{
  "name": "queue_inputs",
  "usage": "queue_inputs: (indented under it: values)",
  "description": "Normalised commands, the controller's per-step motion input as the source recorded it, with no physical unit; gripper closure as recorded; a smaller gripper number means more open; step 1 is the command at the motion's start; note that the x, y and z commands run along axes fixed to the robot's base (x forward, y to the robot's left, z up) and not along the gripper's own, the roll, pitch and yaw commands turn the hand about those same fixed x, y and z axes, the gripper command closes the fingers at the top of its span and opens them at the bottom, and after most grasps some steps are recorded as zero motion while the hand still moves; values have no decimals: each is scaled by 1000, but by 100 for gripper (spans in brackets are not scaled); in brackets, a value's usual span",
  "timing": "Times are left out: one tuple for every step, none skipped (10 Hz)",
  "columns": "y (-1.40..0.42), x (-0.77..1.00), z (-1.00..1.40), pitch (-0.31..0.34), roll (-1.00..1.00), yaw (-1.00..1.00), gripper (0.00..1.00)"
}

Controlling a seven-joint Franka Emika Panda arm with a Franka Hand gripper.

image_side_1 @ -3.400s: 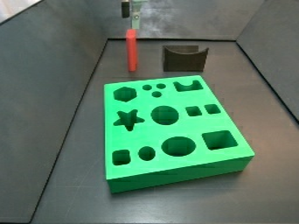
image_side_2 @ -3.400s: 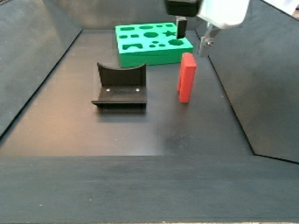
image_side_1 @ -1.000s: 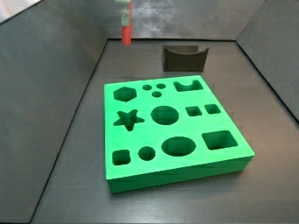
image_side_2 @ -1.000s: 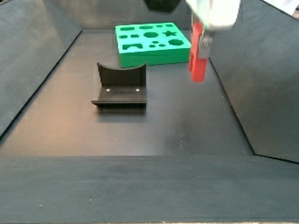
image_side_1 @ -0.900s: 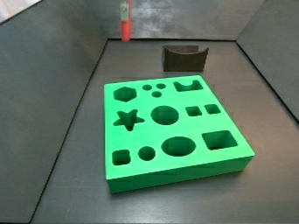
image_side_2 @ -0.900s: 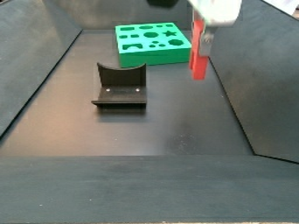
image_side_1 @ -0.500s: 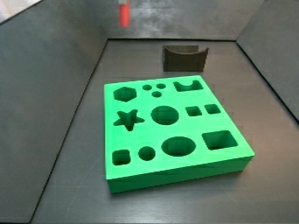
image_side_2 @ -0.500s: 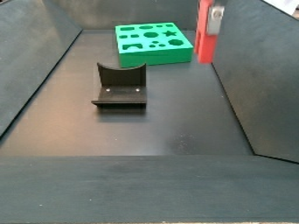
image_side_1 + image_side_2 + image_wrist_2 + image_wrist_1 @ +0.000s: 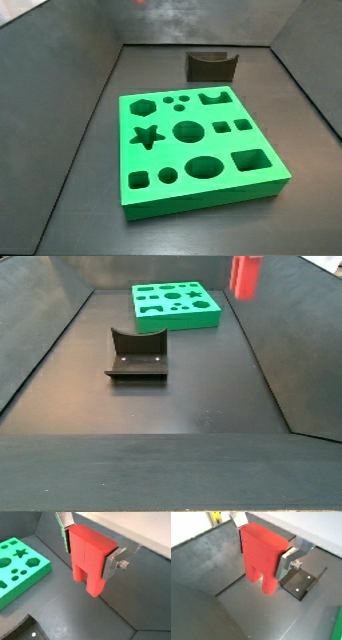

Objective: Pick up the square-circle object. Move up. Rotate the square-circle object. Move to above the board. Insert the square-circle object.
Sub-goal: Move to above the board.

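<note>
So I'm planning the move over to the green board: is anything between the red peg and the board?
Nothing visible. The gripper holds the red peg high above the floor; the board lies open, and the dark holder sits low, off to the side.

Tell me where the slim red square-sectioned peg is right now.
The slim red peg is clamped between the gripper's silver fingers, lifted clear of the floor; in a side view it hangs beyond the green slab board.
</note>
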Motion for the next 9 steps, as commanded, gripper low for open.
queue_inputs:
  values:
    - [52,-12,1000,78,73,11,100]
    - [46,-9,1000,83,69,10,100]
    - [37,-4,926,83,66,9,100]
    - [20,1,709,84,63,5,100]
    - [12,4,550,85,61,2,100]
    - [7,4,391,89,59,1,100]
    - [4,6,181,87,58,-1,100]
    - [-1000,193,-22,5,-10,1000,100]
    - [-1000,194,-31,5,-6,1000,100]
